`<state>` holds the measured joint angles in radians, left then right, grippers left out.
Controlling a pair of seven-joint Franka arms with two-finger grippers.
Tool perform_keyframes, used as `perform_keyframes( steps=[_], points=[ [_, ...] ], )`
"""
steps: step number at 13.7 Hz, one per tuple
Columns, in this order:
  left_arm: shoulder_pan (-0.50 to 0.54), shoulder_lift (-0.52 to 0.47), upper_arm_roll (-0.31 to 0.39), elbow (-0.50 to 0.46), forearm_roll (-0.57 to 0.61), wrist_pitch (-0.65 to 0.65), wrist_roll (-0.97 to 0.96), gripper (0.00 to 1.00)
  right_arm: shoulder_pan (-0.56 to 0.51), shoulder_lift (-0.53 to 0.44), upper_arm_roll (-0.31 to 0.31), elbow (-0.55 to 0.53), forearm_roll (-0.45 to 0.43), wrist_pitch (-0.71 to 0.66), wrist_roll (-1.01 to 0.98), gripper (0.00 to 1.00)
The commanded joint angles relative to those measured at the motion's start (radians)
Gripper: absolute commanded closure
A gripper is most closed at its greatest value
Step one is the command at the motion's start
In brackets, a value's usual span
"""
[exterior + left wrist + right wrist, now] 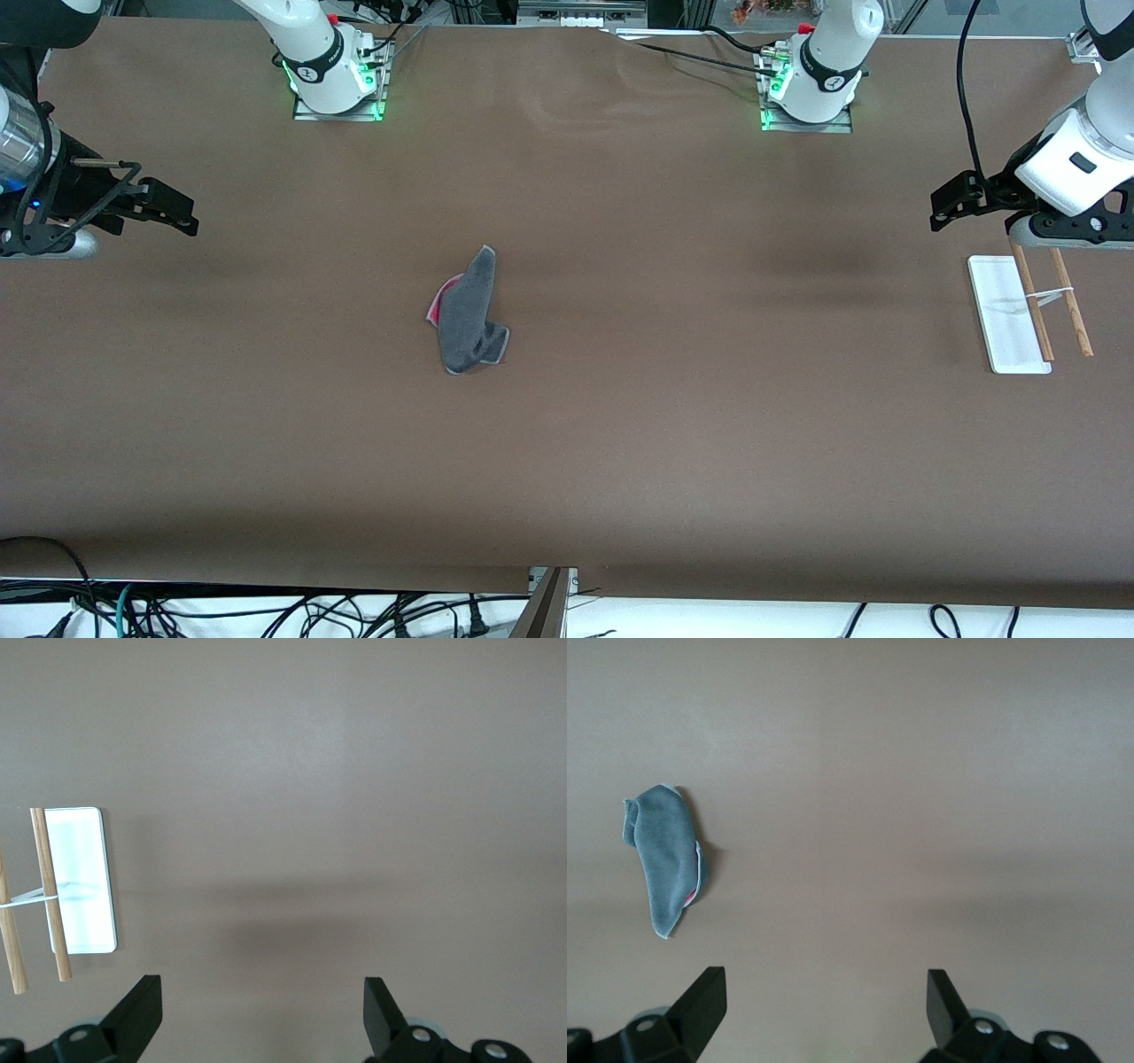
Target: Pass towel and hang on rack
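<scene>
Front view: towel (469,315) lies crumpled mid-table, red underside showing at one edge. Rack (1028,308) stands at left arm's end. Left gripper (946,206) hovers by rack, right gripper (182,213) over right arm's end; both wait.

Left wrist view: jaws wide apart, empty; rack (78,879) on table (354,771).

Right wrist view: jaws wide apart, empty; towel (663,856) well apart from fingers (704,997).

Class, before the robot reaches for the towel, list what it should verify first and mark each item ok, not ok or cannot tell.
1. Towel lies free on the table, nothing on it: ok.
2. Right gripper open, empty, over the table's right-arm end: ok.
3. Left gripper open, empty, waiting above the rack: ok.
4. Rack upright, rods bare: ok.
5. Towel lying flat: not ok, it is crumpled.
6. Rack fixed to the table: cannot tell.
</scene>
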<state>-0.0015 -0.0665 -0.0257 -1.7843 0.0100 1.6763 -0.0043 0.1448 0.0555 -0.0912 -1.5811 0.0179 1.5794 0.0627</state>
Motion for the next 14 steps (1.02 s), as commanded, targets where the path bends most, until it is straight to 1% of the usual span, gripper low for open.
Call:
perform_keyframes(
  steps=[1, 6, 8, 12, 14],
  points=[
    [0.005, 0.017, -0.002, 0.034, -0.016, -0.024, 0.017, 0.0, -0.004, -0.011, 0.005, -0.007, 0.005, 0.005, -0.003, 0.0],
    [-0.002, 0.017, -0.007, 0.052, -0.016, -0.039, 0.012, 0.0, -0.004, -0.003, 0.004, -0.013, 0.007, 0.01, 0.006, 0.0],
    [-0.002, 0.017, -0.007, 0.052, -0.016, -0.043, 0.012, 0.0, -0.004, 0.006, 0.004, -0.014, 0.007, 0.013, 0.049, 0.0],
    [-0.003, 0.017, -0.007, 0.052, -0.016, -0.044, 0.013, 0.0, 0.005, 0.009, 0.008, -0.029, 0.008, 0.013, 0.049, 0.0],
    [-0.002, 0.019, -0.007, 0.052, -0.016, -0.044, 0.015, 0.0, 0.045, 0.044, 0.045, -0.078, 0.019, 0.081, 0.06, 0.0]
  ],
)
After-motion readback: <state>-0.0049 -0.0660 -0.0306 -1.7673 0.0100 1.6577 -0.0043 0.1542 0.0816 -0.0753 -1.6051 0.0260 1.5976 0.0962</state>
